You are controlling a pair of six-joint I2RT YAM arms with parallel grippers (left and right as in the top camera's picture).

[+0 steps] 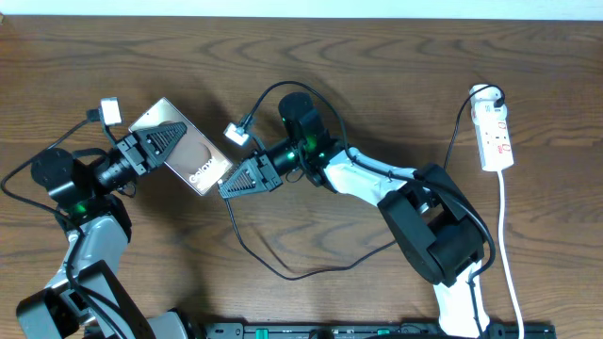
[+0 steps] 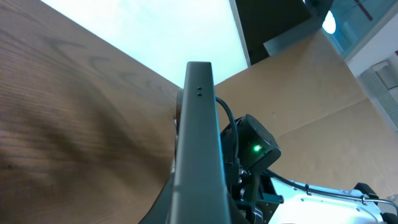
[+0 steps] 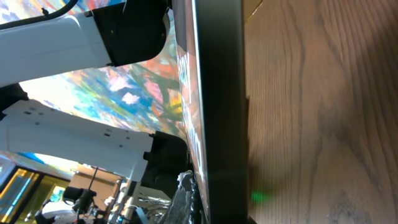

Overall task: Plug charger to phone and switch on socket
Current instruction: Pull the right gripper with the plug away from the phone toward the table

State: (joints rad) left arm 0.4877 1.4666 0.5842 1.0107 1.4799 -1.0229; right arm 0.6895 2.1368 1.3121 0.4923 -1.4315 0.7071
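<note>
L gripper (image 1: 170,139): pinching the phone (image 1: 193,155) at its left part, w/ dark fingers lying across the glossy face.
Phone, overhead: left-centre of the table (image 1: 377,66), set diagonally, long axis running upper-left to lower-right. Brownish face is up, w/ white lettering near the lower-right end.
Phone, L wrist view: seen edge-on, a grey strip rising from the bottom centre, w/ two tiny holes near its top end. R arm's wrist sits right behind it, green light (image 2: 255,148) lit.
Phone, R wrist view: dark edge fills the middle of the frame top to bottom. Beyond its left side are white arm parts and bright colours; wood grain lies to its right.
Phone is raised off the wood.
R gripper (image 1: 228,186): fingers pressed together, tip just beside the phone's lower-right end. The charger (image 1: 283,271) runs up into the fingertips and looks pinched there.
Plug tip: hidden by the fingers. Seated in the phone or not: can't tell.
Charger run: thin black cable loops from the R gripper down toward the near edge, then right, and passes under the R arm. It climbs again to the far end of the socket (image 1: 497,132).
Socket: white strip at the far right of the table, lying lengthways, well apart from the phone, red marks on top. Switch position: too small to tell.
White cord (image 1: 509,235): leaves the socket's near end and runs down to the near edge.
</note>
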